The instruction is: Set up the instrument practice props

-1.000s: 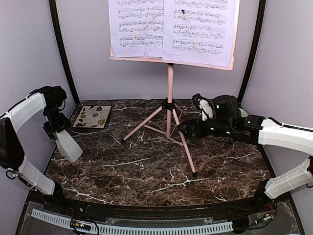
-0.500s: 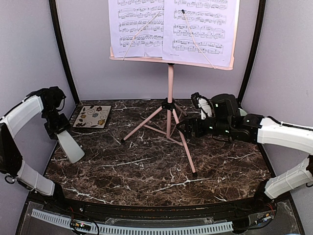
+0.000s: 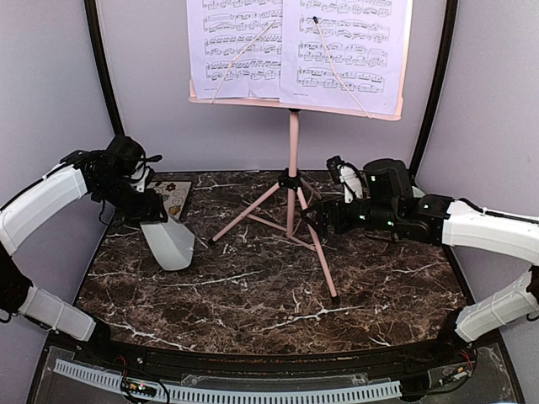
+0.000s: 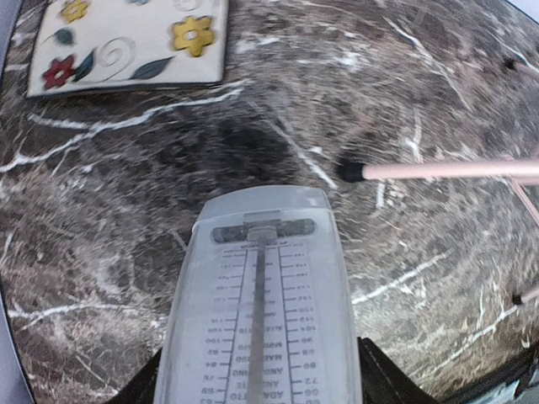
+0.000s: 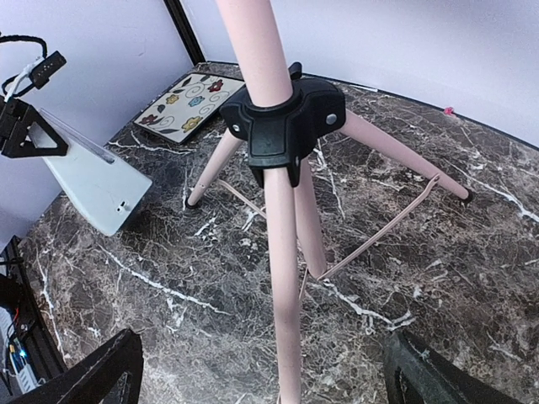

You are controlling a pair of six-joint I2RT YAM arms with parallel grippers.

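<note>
The metronome (image 3: 171,244) is a small pale-grey pyramid with a clear cover. Through the cover we read a printed tempo scale and a slim pendulum rod in the left wrist view. The left gripper (image 3: 145,212) clamps it by its narrow end, broad end pointing away and the body tilted. It hangs over the left rear part of the tabletop (image 3: 253,311), just in front of the floral tile (image 3: 173,199). We cannot be sure whether any edge touches the marble. We judge it is being carried in to be stood near the stand.

The pink music stand (image 3: 293,151) is planted near the middle of the tabletop. Three thin tubular legs with black tips splay from a black plastic hub (image 5: 282,126), tied by fine brace rods. Its desk carries the sheet-music pages (image 3: 337,50), pale paper printed with staves and pinned by thin wire arms, so that part looks done.

The right gripper (image 3: 318,220) sits by the tripod with its jaws spread wide on either side of the front leg (image 5: 282,278), gripping nothing, perhaps ready to steady it. The tabletop is dark, glossy brown stone with white veins.
</note>
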